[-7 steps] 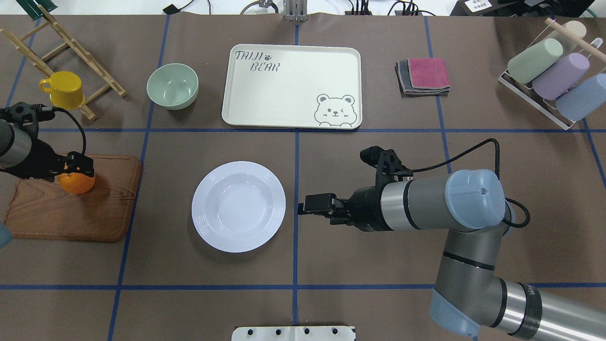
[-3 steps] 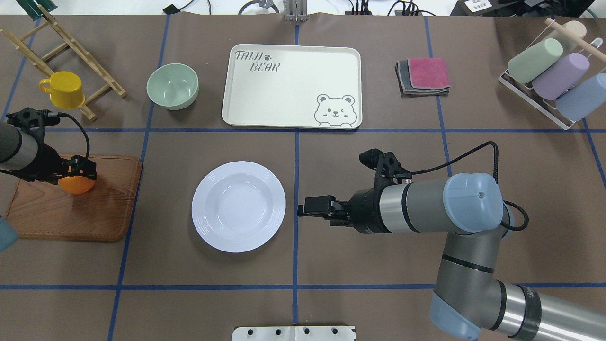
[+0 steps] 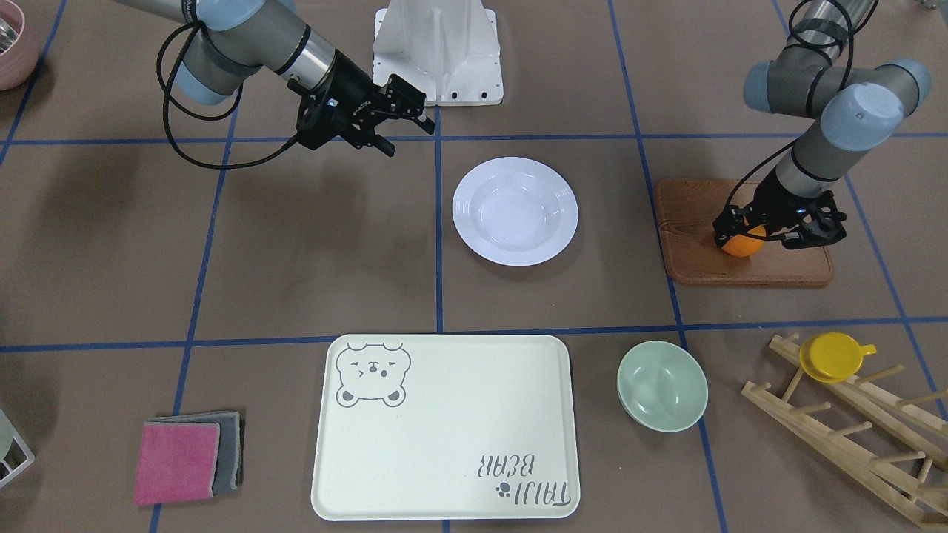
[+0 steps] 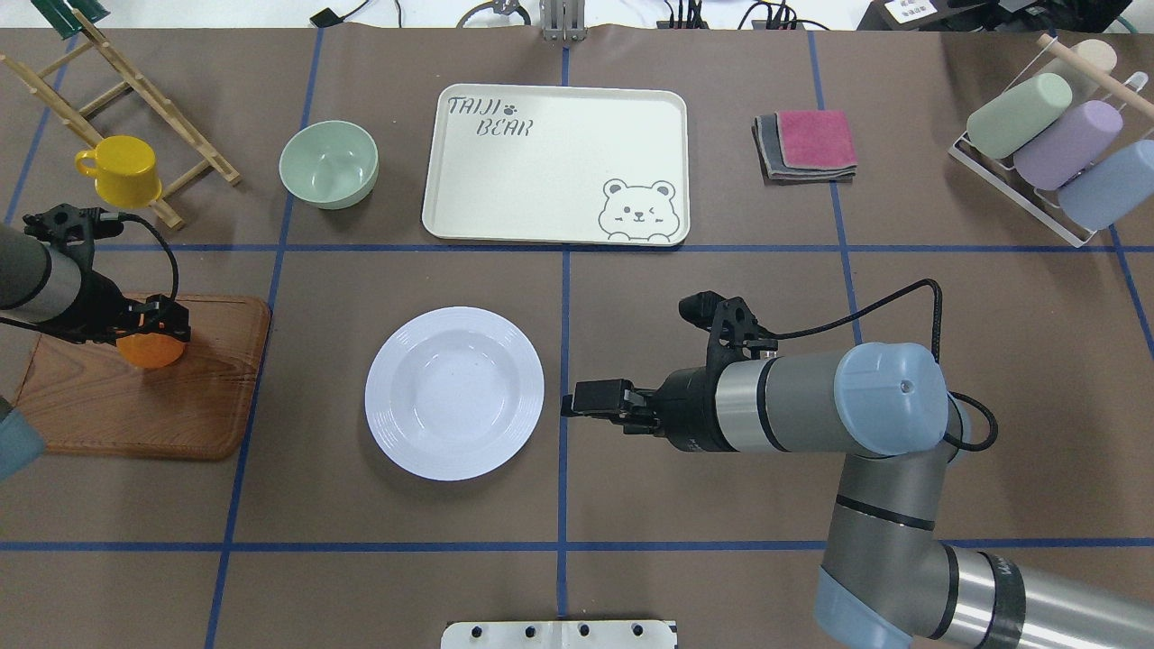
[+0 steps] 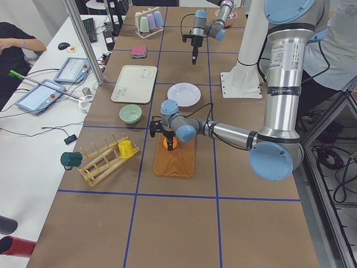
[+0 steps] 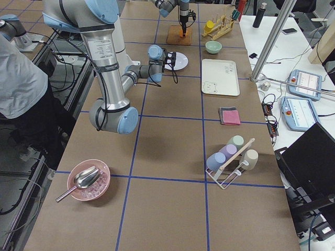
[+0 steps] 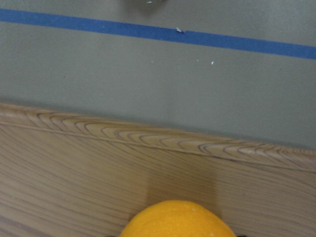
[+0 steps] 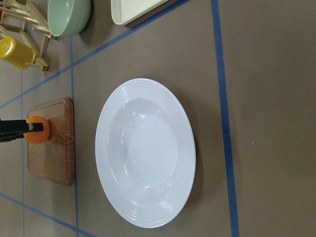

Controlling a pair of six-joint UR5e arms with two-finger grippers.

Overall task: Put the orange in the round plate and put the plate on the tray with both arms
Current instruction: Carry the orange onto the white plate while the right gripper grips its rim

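Note:
The orange [image 4: 150, 352] rests on the wooden board [image 4: 135, 406] at the table's left, with my left gripper [image 4: 155, 323] starting to close around it from above. In the left wrist view the top of the orange [image 7: 177, 219] fills the bottom edge and the fingers are hidden. The round plate [image 4: 454, 392] lies empty at the table's middle. My right gripper [image 4: 577, 397] is open and hovers slanting downward just right of the plate's rim without touching it; its wrist view looks across the plate [image 8: 145, 153]. The tray [image 4: 555, 162] lies empty behind the plate.
A pale-green bowl [image 4: 328, 164] stands left of the tray. A yellow cup [image 4: 120, 169] hangs on a wooden rack [image 4: 135, 99] at the back left. Folded cloths [image 4: 807, 144] and a rack of cups [image 4: 1050, 149] are at the back right.
My left wrist has lowered toward the board, with the orange staying under the fingers. My right arm has eased down and a little toward the near side, its gripper still beside the plate.

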